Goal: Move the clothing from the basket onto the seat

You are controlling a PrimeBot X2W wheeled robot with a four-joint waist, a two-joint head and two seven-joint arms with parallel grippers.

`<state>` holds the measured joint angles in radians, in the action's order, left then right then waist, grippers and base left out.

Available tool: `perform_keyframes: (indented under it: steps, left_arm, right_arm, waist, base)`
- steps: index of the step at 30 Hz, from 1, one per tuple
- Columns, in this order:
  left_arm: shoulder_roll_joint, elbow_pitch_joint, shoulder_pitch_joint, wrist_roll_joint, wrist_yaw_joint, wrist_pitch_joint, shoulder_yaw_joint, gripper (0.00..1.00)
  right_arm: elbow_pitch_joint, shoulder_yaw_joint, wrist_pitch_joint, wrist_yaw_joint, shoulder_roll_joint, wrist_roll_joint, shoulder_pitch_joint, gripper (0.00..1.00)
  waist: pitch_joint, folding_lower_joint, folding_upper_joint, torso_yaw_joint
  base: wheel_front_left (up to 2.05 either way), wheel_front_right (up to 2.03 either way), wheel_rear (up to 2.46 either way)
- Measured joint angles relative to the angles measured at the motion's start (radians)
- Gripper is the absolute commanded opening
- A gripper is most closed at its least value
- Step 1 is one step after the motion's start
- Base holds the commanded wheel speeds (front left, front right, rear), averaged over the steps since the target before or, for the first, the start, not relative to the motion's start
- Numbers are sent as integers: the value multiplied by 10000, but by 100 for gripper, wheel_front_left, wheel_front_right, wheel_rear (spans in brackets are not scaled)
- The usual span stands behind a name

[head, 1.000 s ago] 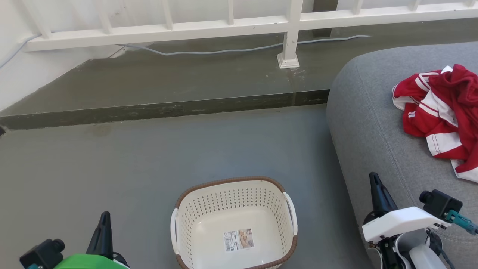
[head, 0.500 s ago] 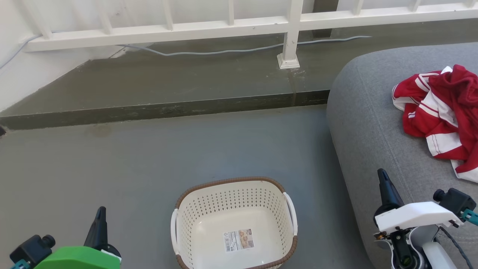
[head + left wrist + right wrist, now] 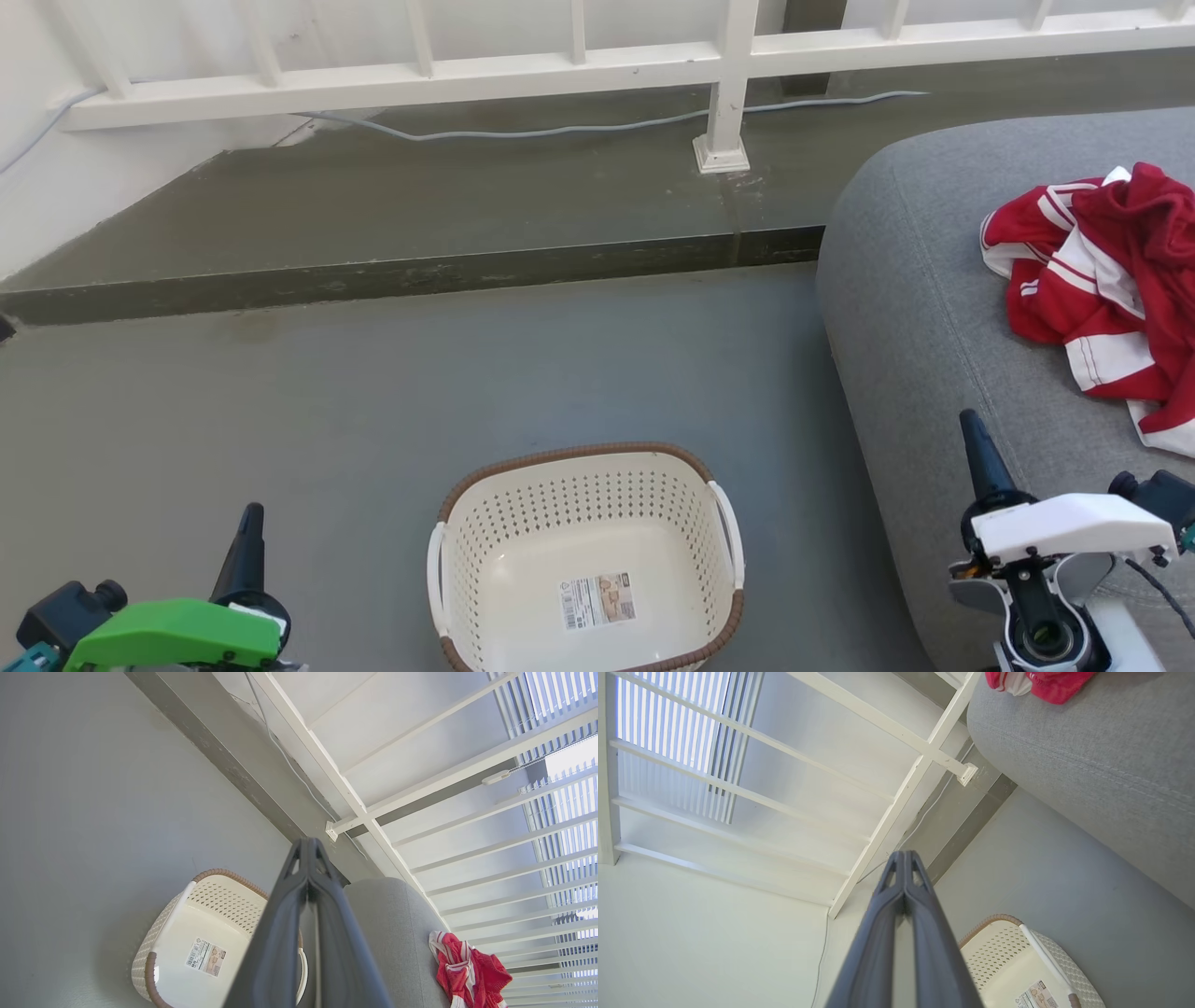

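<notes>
Both pinched together, empty: left gripper (image 3: 250, 523) at seven o'clock, right gripper (image 3: 976, 443) at four. Clothing (image 3: 1102, 280) heaped on seat (image 3: 915, 308) at three, basket (image 3: 569, 451) bare at six. Risks snagging heap on careless swing.

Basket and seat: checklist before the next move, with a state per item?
1. The basket holds just its label sticker: ok.
2. The clothing lies on the seat: ok.
3. The left hand is shut with nothing in it: ok.
4. The right hand is shut, with nothing in it, apart from the clothing: ok.
5. The clothing is two garments: cannot tell, it is bunched.
6. The clothing is fully on the seat: cannot tell, the head view cuts off its right side.
</notes>
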<state>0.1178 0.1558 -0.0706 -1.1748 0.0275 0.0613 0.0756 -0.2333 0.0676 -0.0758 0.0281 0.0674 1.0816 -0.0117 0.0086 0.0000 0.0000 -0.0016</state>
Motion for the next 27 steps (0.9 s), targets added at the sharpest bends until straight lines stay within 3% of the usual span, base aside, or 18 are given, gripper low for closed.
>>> perform_keyframes:
  steps: [27]
  left_arm:
    - [-313, 685, 761, -3120, 614, -821, -675, 0]
  right_arm:
    - [-201, -840, 798, 556, 100, 3908, 316, 0]
  waist:
    - [-37, 0, 0, 11]
  base:
    - [0, 0, 0]
